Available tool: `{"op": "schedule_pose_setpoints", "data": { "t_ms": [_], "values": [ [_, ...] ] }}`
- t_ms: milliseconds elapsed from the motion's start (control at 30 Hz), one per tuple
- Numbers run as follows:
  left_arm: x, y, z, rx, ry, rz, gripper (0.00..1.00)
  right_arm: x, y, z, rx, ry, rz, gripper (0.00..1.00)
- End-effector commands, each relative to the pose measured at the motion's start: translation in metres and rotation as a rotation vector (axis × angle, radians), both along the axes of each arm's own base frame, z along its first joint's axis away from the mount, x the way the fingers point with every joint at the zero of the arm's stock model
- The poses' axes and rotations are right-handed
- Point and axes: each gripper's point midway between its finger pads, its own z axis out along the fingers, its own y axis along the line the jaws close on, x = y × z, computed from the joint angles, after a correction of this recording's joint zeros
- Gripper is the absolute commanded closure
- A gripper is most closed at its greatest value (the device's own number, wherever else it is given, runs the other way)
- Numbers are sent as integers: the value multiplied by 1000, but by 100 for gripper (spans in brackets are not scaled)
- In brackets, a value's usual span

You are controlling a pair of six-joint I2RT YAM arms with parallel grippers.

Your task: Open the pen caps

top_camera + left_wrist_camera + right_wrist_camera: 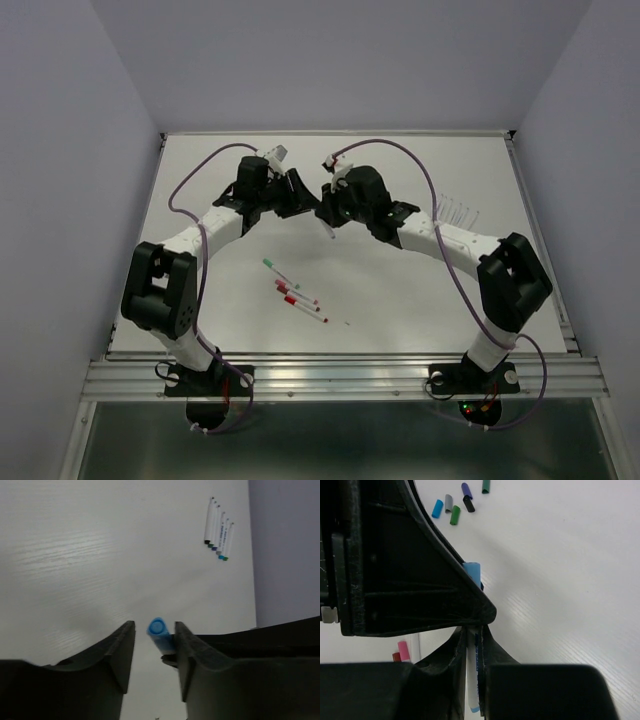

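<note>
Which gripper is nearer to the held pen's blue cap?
Left. The left gripper has the blue cap between its fingers; the right gripper clamps the pen's barrel farther along.

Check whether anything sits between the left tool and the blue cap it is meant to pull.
Nothing visible does. The blue cap lies inside the left tool, between its open fingers, nearer one of them. The right tool clamps the pen by its barrel.

White table (400, 290), lavender walls (60, 150), metal front rail (350, 378)
</note>
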Motion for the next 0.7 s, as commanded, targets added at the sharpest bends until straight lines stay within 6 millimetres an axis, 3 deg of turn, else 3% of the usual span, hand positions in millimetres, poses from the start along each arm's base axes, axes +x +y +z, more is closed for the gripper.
{"op": "schedule_pose_setpoints", "data": {
  "t_ms": [0,200,367,667],
  "values": [
    [6,-18,39,-76,-100,-60,60,17,11,28,64,-73,-3,99],
    [8,-20,38,-83,-90,-53,100,15,8,24,52,-71,-1,99],
    [15,-14,38,-52,-91,-3,100,3,6,10,41,-38,32,99],
    [64,41,51,58,-143,233,100,-66,5,-32,103,209,191,99]
  ]
}}
